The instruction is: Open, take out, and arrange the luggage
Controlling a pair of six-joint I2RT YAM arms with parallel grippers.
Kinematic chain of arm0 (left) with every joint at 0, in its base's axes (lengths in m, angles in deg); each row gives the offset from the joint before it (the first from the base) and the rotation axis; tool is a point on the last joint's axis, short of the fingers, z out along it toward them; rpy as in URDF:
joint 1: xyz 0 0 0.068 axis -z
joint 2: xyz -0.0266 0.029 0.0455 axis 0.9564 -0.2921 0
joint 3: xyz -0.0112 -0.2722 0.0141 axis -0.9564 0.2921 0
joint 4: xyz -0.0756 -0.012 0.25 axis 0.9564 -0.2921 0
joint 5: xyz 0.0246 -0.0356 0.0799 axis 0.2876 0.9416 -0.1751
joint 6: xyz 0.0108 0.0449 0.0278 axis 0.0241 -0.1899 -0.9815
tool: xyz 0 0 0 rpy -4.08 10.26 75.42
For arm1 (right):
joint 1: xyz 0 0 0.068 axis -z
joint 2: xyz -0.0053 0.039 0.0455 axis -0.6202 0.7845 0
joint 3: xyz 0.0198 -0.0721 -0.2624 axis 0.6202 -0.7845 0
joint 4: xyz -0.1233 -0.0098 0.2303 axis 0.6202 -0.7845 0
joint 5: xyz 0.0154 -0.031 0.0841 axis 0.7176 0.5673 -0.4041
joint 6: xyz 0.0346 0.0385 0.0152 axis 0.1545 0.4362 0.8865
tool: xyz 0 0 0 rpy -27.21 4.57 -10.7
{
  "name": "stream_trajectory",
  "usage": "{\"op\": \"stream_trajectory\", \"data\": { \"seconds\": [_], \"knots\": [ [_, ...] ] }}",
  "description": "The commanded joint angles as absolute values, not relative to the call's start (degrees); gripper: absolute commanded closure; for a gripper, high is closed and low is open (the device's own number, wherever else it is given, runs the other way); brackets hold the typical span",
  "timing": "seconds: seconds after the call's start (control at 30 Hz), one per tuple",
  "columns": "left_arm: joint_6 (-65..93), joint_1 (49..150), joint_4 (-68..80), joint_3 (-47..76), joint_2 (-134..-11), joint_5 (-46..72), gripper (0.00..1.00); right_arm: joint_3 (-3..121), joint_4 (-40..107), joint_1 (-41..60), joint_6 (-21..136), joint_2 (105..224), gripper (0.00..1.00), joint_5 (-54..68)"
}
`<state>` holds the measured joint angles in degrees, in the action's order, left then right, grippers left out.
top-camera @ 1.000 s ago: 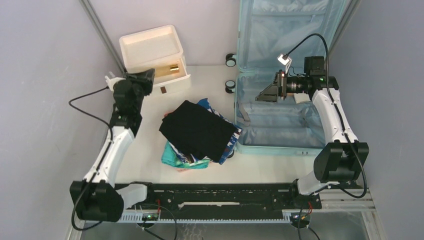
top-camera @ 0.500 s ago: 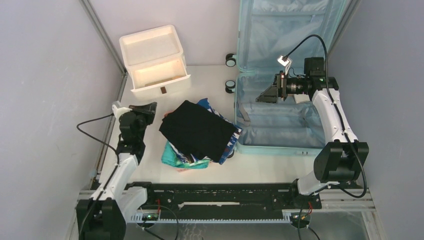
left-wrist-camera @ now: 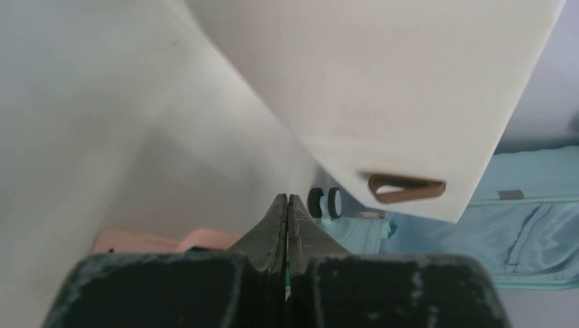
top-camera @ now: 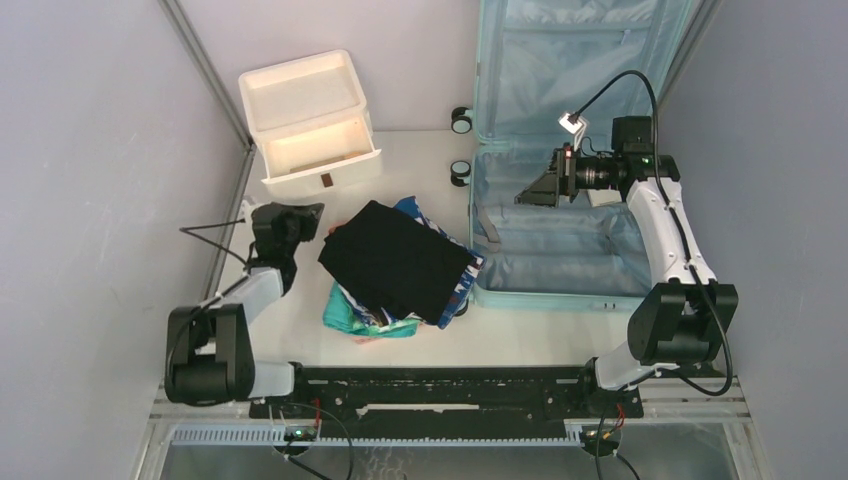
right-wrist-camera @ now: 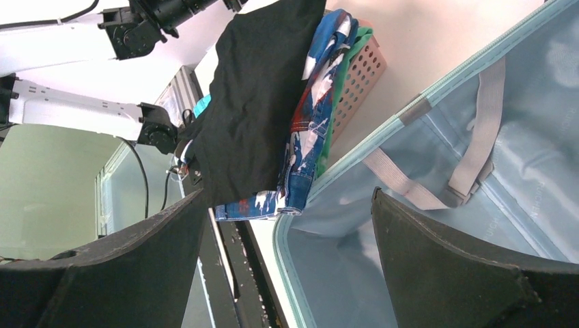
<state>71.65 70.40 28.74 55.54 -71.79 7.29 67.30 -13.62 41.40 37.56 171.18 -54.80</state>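
- One large pale blue ribbed hard-shell suitcase [top-camera: 560,245], lid up, lies directly below the right claw [right-wrist-camera: 287,201]. That claw's jaws are spread wide and grasp nothing.
- Two black-and-white suitcase wheels [top-camera: 461,121].
- One left claw [left-wrist-camera: 287,208], clenched on nothing.
- One clothes pile under a black garment [top-camera: 400,258], just beside the left claw.
- One white drawer box [top-camera: 308,118], one drawer out, beyond the left claw.
- One perforated pink plastic basket [right-wrist-camera: 356,75], plain only from the right wrist; overhead, clothes cover it.
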Motion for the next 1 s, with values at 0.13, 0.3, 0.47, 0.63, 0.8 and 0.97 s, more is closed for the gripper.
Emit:
{"op": "stream_trajectory", "data": {
  "seconds": [0.13, 0.3, 0.47, 0.63, 0.8, 0.97],
  "knots": [
    [78.6, 70.0, 26.5, 44.9, -79.4, 4.8, 0.99, 67.7, -12.7, 42.3, 36.8, 171.0, 0.04, -55.4],
    [81.3, 70.0, 27.8, 38.7, -83.6, 5.6, 0.97, 68.0, -12.7, 42.5, 36.8, 171.4, 0.04, -55.5],
    [81.9, 70.1, 27.2, 32.1, -86.6, 6.9, 0.95, 68.1, -12.7, 42.5, 36.8, 171.7, 0.04, -55.5],
    [82.3, 70.4, 27.2, 29.3, -87.4, 7.6, 0.94, 68.1, -12.7, 42.9, 36.7, 171.9, 0.04, -55.6],
    [83.9, 70.5, 29.3, 27.6, -88.9, 8.8, 0.93, 68.1, -12.7, 43.0, 36.7, 172.4, 0.04, -55.8],
    [84.3, 71.7, 29.4, 26.8, -89.3, 10.2, 0.93, 68.4, -12.7, 43.0, 36.7, 172.6, 0.03, -55.9]
  ]
}}
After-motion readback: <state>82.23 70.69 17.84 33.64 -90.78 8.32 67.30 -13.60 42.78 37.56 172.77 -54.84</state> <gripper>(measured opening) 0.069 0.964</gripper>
